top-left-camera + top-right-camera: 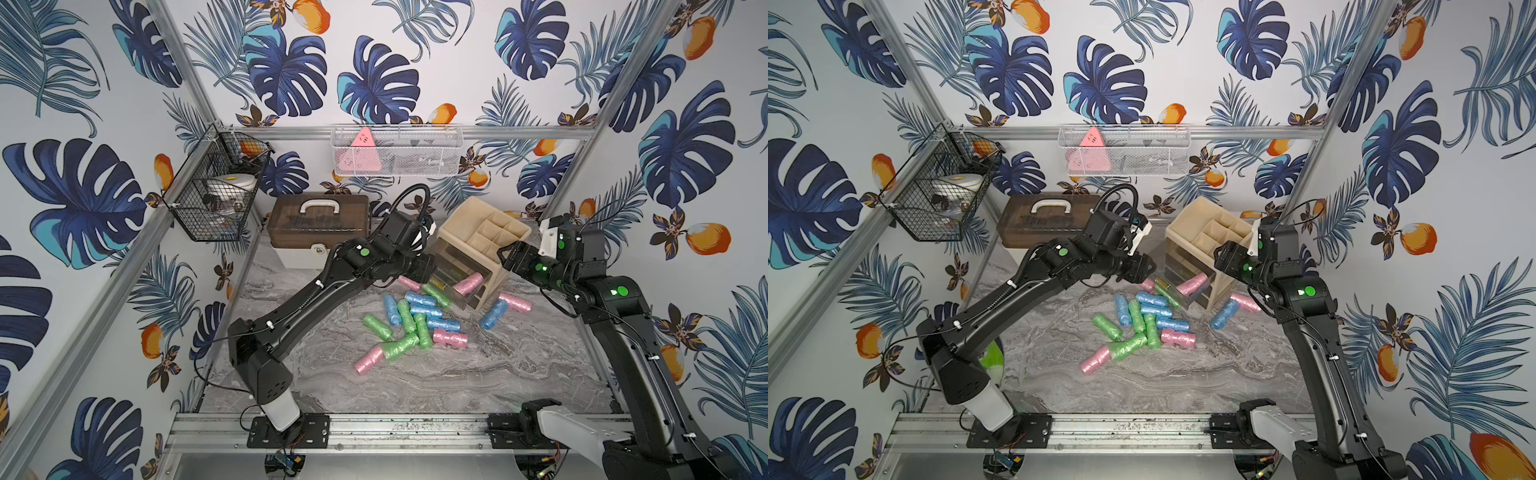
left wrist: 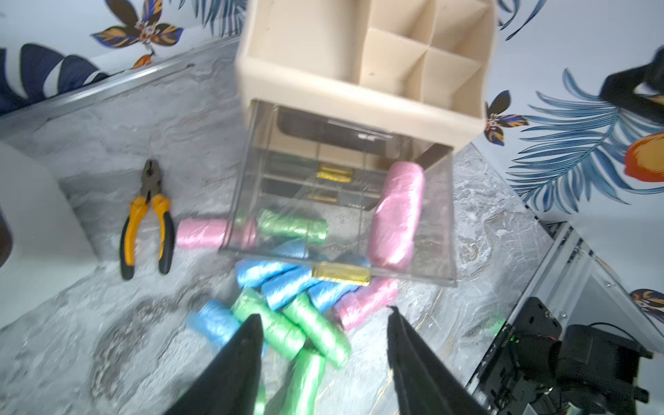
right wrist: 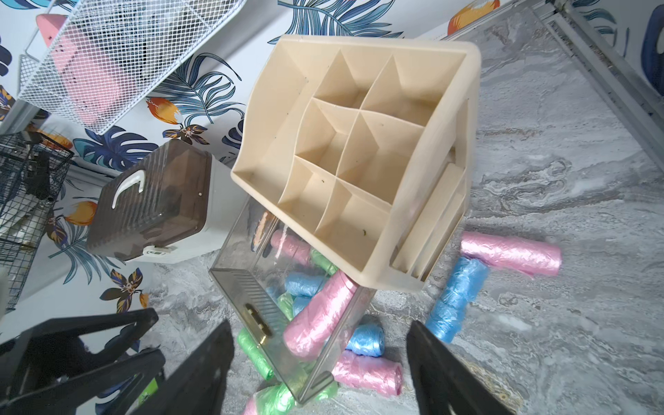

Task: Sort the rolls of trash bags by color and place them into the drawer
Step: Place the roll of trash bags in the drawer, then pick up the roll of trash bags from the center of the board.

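- Your left claw [image 2: 323, 312] and right claw [image 3: 319, 323] are both wide and empty.
- The drawer [image 3: 248, 291] sticks out so rolls [image 1: 426, 311] can drop in; one pink roll [image 2: 397, 212] lies inside.

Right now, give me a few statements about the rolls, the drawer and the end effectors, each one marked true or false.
1. A pink roll lies in the pulled-out clear drawer. True.
2. The left end effector is shut on a green roll. False: its jaws stand open and hold nothing.
3. Orange-handled pliers lie on the table. True.
4. Blue rolls fill the top compartments of the beige organizer. False: the compartments in view are empty.
5. The right end effector is open. True.
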`<state>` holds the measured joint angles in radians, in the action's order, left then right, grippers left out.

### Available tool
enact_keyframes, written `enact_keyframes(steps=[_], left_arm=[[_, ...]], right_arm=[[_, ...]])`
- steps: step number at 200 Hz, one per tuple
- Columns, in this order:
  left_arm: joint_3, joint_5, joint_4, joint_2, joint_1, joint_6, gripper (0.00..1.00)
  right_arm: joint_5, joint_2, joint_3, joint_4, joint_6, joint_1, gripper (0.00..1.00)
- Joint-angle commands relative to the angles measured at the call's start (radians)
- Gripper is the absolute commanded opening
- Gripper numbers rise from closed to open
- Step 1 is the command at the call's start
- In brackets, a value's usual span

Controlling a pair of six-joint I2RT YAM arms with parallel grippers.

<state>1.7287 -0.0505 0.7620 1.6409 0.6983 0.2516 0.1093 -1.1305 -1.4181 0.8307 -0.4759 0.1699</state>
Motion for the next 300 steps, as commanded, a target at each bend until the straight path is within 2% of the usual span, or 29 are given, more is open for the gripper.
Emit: enact_keyframes(steps=[1,18,38,98,138,162,214,250,300], left_arm=[[-0.094,0.063,0.066,-0.070,-0.013,0.038,0.62],[-0.195,0.076,0.097,-0.124,-0.016,0.058,0.64],[-0.320,0.091,0.120,-0.185,-0.017,0.086,0.65],[-0.676,0.044,0.064,-0.316,-0.009,0.234,0.64],[-0.824,0.131,0.004,-0.320,0.110,0.325,0.61],[-0.847,0.179,-0.034,-0.289,0.160,0.320,0.60],[-0.818,0.284,-0.055,-0.140,0.202,0.251,0.58],[-0.804,0.302,-0.069,-0.084,0.213,0.233,0.58],[-0.815,0.272,-0.077,-0.044,0.213,0.242,0.54]], right_arm=[[0.137,-0.035,-0.029,0.007,0.074,-0.001,0.76],[0.237,-0.022,0.011,-0.059,0.079,0.000,0.80],[0.297,-0.009,0.041,-0.107,0.065,0.000,0.81],[0.383,-0.034,0.066,-0.139,0.037,0.000,0.81],[0.421,-0.025,0.088,-0.161,0.020,0.000,0.76],[0.442,-0.022,0.096,-0.165,0.017,0.000,0.75],[0.449,-0.008,0.090,-0.139,0.030,0.000,0.73],[0.448,-0.001,0.091,-0.134,0.033,0.000,0.73],[0.447,-0.004,0.096,-0.137,0.029,0.000,0.72]])
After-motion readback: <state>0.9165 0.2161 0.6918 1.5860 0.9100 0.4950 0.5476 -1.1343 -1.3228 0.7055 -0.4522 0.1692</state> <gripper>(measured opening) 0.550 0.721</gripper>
